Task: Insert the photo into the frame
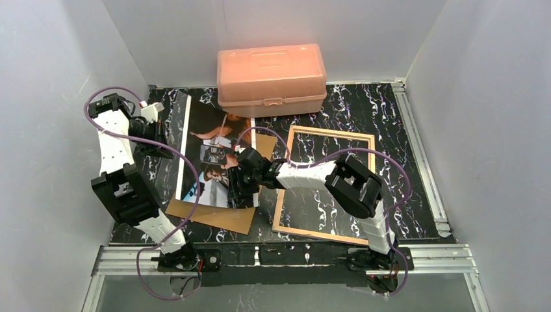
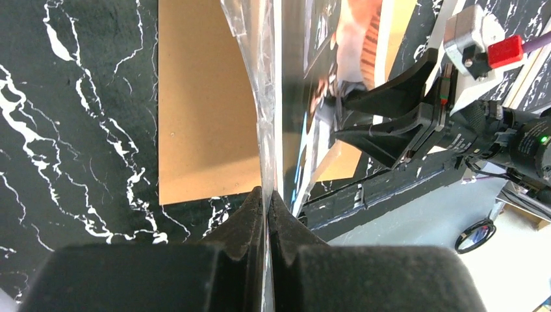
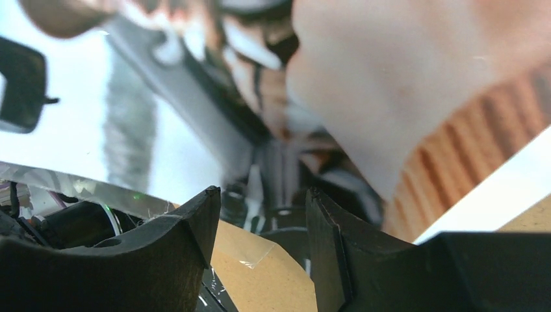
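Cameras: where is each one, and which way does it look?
Top external: high behind the robot, looking down at the photo and the frame; left arm and right arm show.
Left wrist: on the left arm, looking along the left hand, shut on the edge of a clear plastic sheet; the right hand shows.
Right wrist: on the right arm, looking past the open right hand at the photo, close up.
Shared: all three show the photo.

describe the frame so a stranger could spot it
Find the orange box at the back of the marble table. Right of it and nearer lies the frame: thin tan rails, marble showing through the middle. The photo and brown board beside it are solid sheets.
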`<state>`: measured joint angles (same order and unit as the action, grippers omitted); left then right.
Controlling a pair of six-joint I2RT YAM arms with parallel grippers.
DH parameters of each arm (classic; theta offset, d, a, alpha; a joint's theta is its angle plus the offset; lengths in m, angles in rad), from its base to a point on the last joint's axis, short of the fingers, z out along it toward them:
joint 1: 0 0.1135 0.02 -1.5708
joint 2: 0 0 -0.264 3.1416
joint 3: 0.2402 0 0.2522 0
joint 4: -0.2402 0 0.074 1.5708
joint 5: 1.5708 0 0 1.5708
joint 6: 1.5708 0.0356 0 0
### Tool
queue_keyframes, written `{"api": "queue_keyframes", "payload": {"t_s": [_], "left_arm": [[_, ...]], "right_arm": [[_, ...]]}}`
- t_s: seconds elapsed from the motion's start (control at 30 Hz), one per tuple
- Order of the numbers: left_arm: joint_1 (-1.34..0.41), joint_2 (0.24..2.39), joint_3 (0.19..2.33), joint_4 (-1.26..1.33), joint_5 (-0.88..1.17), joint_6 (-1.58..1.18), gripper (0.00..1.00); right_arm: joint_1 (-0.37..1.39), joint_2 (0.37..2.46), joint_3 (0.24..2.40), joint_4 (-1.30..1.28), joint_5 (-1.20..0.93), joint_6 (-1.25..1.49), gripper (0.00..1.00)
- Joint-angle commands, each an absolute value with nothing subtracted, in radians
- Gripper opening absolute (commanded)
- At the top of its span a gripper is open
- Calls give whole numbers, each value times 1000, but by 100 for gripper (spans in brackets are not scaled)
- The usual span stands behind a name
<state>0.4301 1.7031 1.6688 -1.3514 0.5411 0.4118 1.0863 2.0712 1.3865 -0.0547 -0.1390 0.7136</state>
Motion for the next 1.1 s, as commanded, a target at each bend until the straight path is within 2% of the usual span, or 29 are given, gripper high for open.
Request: {"api": "queue_keyframes", "payload": {"t_s": [0.0,0.4,0.7,0.83,0.93,1.07], "left_arm": [[440,1639,1692,-1420,484,440,0],[440,1641,2053,-1580,402,445,0],[437,1626,2419,-1668,494,459,0],[437,1516,2411,-1617,588,487,0],[436,1414,2331,-1555,665,498,0],[437,1334,2278,-1527,757,493,0]], "right_arm": [[1081,2145,1318,-206,-65,704,60],[1082,2111,1265,-160,-97,727,61],[1077,2000,1396,-123,-149,692,77],[1061,1976,1434,-66,-208,690,82],[1021,1924,1390,97,-283,719,84],[911,1817,1202,512,-414,856,92]]}}
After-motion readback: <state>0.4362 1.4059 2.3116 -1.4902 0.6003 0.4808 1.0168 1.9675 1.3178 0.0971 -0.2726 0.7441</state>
